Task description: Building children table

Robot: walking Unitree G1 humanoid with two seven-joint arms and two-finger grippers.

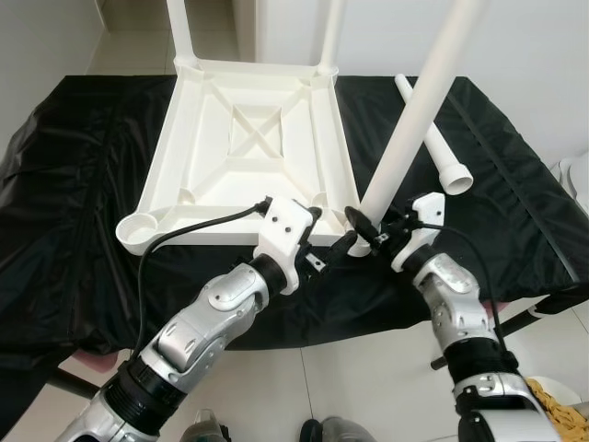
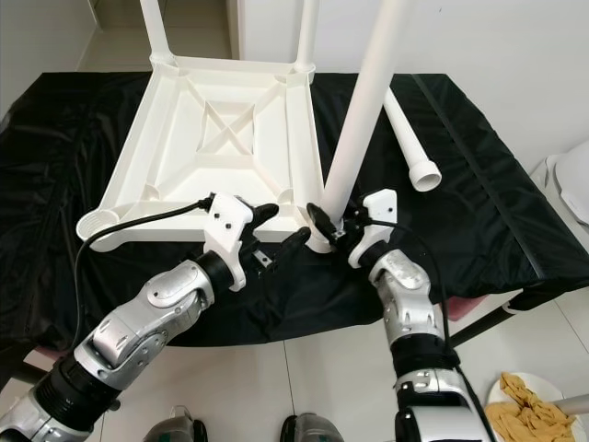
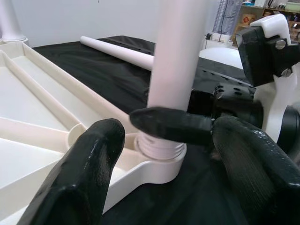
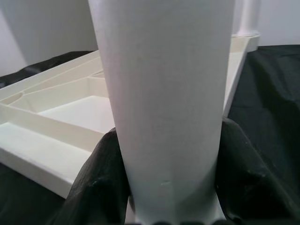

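Desk [image 1: 83, 276]: draped in crinkled black plastic sheet [image 2: 515, 212], glossy under even indoor light. Floor [image 1: 359, 378]: pale glossy tiles, near side. Walls [image 1: 543, 55]: plain white, far right; another white wall [image 1: 37, 46] far left. Shelving [image 3: 262, 11] with assorted items, far background. Yellow cloth [image 2: 520, 405] on a white plate, near right.

White tabletop [image 1: 248, 138] and legs [image 1: 419, 110]; plain black cloth [image 1: 74, 184].
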